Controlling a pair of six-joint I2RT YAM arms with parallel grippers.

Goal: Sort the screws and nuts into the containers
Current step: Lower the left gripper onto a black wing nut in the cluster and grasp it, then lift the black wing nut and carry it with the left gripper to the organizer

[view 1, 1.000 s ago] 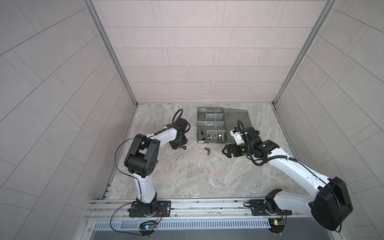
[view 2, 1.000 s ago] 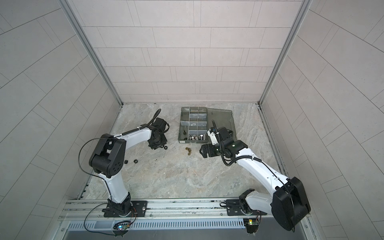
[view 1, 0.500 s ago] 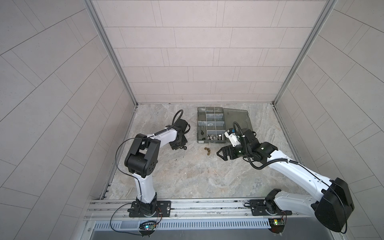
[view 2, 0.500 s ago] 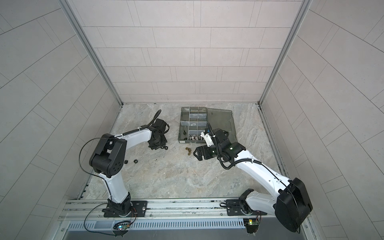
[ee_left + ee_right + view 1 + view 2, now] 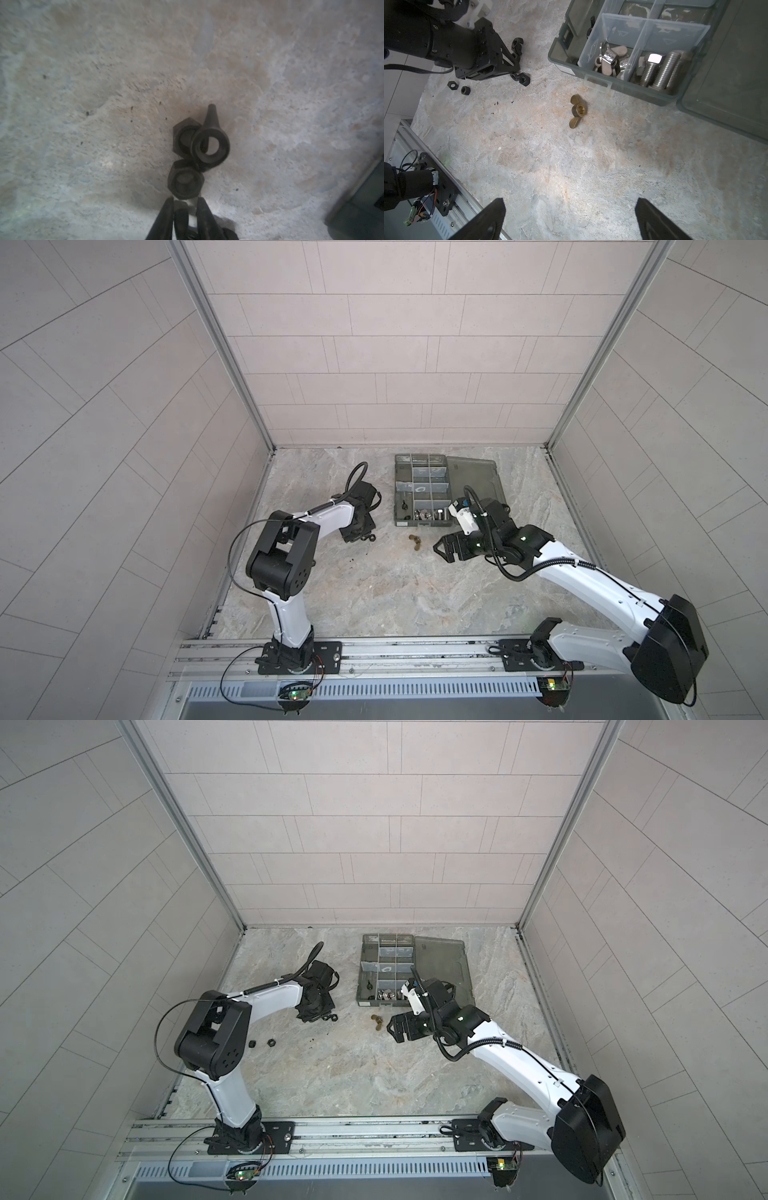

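My left gripper (image 5: 357,537) (image 5: 185,202) points down at the floor left of the box, its jaws nearly together on a dark strip that looks like the wing of a black wing nut. Just past its tips lie two black hex nuts (image 5: 185,179) and another black wing nut (image 5: 211,145). My right gripper (image 5: 444,549) (image 5: 571,207) hangs open and empty, a little to the right of the brass wing nut (image 5: 415,541) (image 5: 576,111). In the containers (image 5: 397,489) (image 5: 612,85), three screws (image 5: 658,70) fill a front compartment, with silver wing nuts (image 5: 610,58) beside them.
The box's lid (image 5: 478,477) lies open flat on its right. Two loose black hex nuts (image 5: 261,1042) (image 5: 458,87) sit near the left arm's elbow. A black nut (image 5: 403,504) lies in a left compartment. Tiled walls close in on three sides.
My right gripper has swung left from the box's front corner toward the brass nut, staying open. The left jaws have narrowed while that arm moved slightly toward the front and right.
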